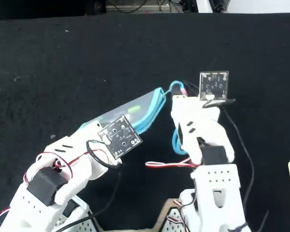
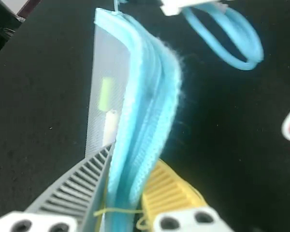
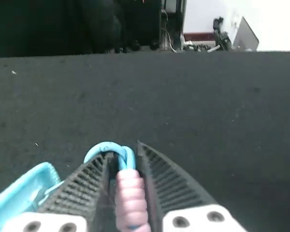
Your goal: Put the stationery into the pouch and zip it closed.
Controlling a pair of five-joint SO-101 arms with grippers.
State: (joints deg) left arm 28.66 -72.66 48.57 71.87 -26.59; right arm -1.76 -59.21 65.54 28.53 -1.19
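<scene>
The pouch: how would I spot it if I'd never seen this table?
On the black table, look between the white left arm and right arm. The pouch stretches there, one end clamped in the fingers of the left gripper. It is the flat see-through sleeve edged in light blue, unlike the thin blue cord loop beside it.

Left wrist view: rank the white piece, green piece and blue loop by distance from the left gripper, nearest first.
The left gripper clamps the pouch.
1. white piece: inside the pouch, just past the gripper.
2. green piece: inside the pouch, farther along.
3. blue loop: beyond the pouch's far end.
</scene>
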